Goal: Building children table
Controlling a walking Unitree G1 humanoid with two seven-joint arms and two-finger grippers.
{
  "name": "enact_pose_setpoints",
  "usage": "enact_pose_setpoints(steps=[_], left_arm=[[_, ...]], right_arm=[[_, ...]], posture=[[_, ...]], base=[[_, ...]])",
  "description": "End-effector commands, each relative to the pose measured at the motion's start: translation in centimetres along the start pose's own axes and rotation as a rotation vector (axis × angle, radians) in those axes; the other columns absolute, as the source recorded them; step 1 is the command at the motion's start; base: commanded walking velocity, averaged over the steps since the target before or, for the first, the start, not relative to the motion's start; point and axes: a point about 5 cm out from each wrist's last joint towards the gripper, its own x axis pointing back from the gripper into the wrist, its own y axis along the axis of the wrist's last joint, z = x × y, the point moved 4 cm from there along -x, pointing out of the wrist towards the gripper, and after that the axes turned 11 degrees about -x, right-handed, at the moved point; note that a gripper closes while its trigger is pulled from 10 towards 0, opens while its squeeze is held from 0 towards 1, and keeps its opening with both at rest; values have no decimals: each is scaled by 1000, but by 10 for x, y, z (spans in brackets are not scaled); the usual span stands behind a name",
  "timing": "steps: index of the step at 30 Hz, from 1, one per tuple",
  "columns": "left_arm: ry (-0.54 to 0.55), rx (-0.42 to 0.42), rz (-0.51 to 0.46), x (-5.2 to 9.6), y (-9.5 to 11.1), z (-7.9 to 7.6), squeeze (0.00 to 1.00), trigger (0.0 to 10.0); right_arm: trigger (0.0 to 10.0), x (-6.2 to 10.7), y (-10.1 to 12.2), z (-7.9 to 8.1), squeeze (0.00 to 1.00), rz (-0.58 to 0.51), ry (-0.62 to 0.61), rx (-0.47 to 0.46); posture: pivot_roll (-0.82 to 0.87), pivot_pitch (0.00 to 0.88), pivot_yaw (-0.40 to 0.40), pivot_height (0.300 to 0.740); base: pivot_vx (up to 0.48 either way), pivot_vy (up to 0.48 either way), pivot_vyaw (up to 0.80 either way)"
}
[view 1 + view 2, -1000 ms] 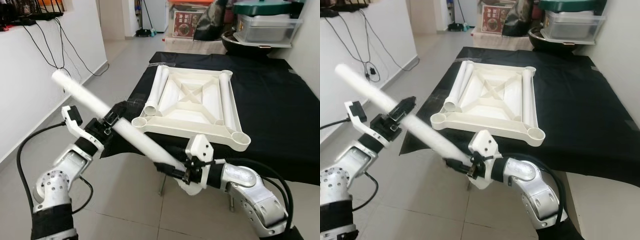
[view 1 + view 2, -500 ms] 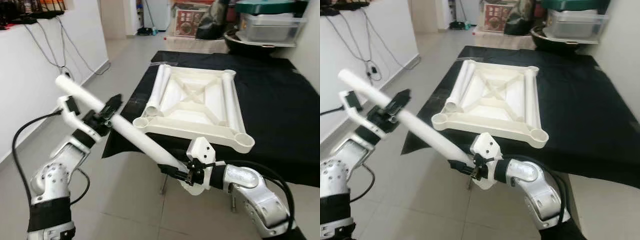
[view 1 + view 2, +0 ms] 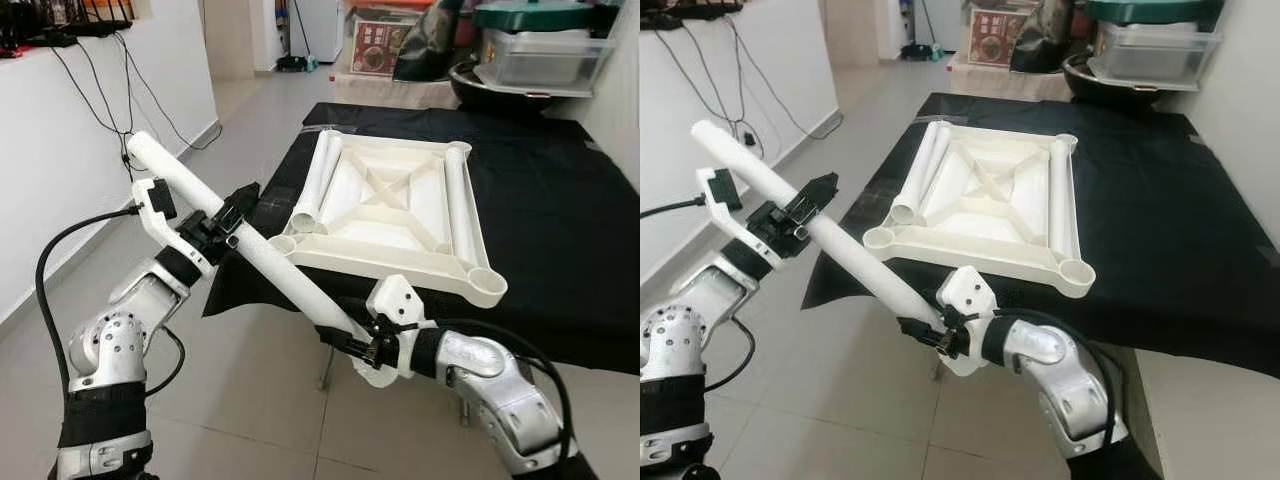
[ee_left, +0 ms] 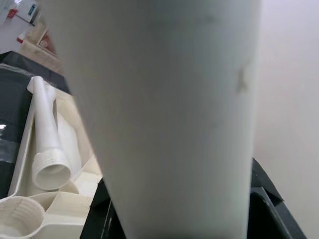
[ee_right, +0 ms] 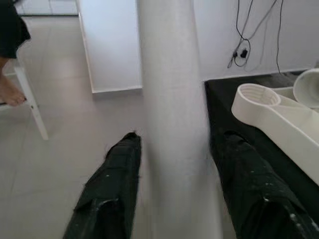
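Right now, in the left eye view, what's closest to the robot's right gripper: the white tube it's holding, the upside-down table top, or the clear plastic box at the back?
1. White tube, held in the right gripper.
2. Table top, ahead on the black cloth.
3. Plastic box, far back, right side.

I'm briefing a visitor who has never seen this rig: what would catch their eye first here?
First, the long white table leg, held slantwise in the air by both grippers: the left gripper clamps it near mid-length, the right gripper at its lower end. Behind it, the white tabletop lies upside down on a black cloth, with three more legs resting inside it along its sides.
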Motion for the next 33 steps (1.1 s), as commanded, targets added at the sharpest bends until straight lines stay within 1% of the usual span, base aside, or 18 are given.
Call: enact_pose_setpoints(steps=[1, 4, 8, 9, 10, 11, 14, 15, 16, 17, 18, 19, 20, 21, 23, 24, 25, 33], left_arm=[[43, -129, 56, 1, 2, 12, 0, 10000], [7, -159, 72, 0, 3, 9, 0, 10000], [-94, -196, 117, -7, 5, 2, 0, 10000], [-134, -206, 133, -10, 4, -2, 0, 10000], [-134, -206, 133, -10, 4, -2, 0, 10000], [-174, -215, 148, -14, 3, -8, 0, 10000], [-199, -221, 157, -17, 2, -11, 0, 10000], [-281, -229, 176, -23, 1, -26, 0, 10000], [-281, -229, 176, -23, 1, -26, 0, 10000], [-392, -234, 204, -30, -1, -46, 0, 10000], [-392, -234, 204, -30, -1, -46, 0, 10000], [-432, -229, 216, -31, -2, -53, 0, 10000], [-432, -229, 216, -31, -2, -53, 0, 10000], [-470, -228, 229, -32, -3, -59, 0, 10000], [-470, -228, 229, -32, -3, -59, 0, 10000], [-556, -240, 251, -33, -7, -72, 0, 10000], [-584, -243, 260, -34, -8, -76, 0, 10000], [-621, -237, 266, -35, -10, -79, 0, 10000]], right_arm=[[10000, 3, 9, 0, 1000, -17, 23, -11], [10000, 5, 11, -1, 1000, -26, 36, -29], [10000, 8, 21, 3, 1000, -58, 113, -97], [10000, 7, 22, 3, 1000, -59, 125, -108], [10000, 7, 22, 3, 1000, -59, 125, -108], [10000, 5, 23, 3, 1000, -59, 143, -127], [10000, 4, 23, 3, 1000, -58, 152, -142], [10000, 0, 23, 6, 1000, -55, 175, -170], [10000, 0, 23, 6, 1000, -55, 175, -170], [10000, -7, 23, 10, 1000, -50, 199, -204], [10000, -7, 23, 10, 1000, -50, 199, -204], [10000, -9, 22, 11, 1000, -49, 205, -215], [10000, -9, 22, 11, 1000, -49, 205, -215], [10000, -12, 22, 13, 1000, -49, 206, -223], [10000, -12, 22, 13, 1000, -49, 206, -223], [10000, -20, 14, 16, 1000, -22, 202, -219], [10000, -22, 10, 17, 1000, -6, 200, -212], [10000, -23, 7, 12, 1000, 15, 172, -212]], posture=[[-13, 0, -2, 740], [-13, 0, -2, 740], [-11, 0, -3, 740], [-10, 0, -4, 740], [-10, 0, -4, 740], [-9, 0, -4, 740], [-6, 0, -6, 740], [-2, 0, -7, 740], [-2, 0, -7, 740], [-4, 0, -4, 740], [-4, 0, -4, 740], [-4, 0, -3, 740], [-4, 0, -3, 740], [-10, 0, 2, 740], [-10, 0, 2, 740], [-13, 0, 5, 740], [-14, 0, 12, 740], [-18, 0, 13, 740]], base=[[0, 0, 0], [0, 0, 0], [0, 0, 0], [0, 0, 0], [0, 0, 0], [0, 0, 0], [0, 0, 0], [0, 0, 0], [0, 0, 0], [0, 0, 0], [0, 0, 0], [0, 0, 0], [0, 0, 0], [0, 0, 0], [0, 0, 0], [0, 0, 0], [0, 0, 0], [0, 0, 0]])
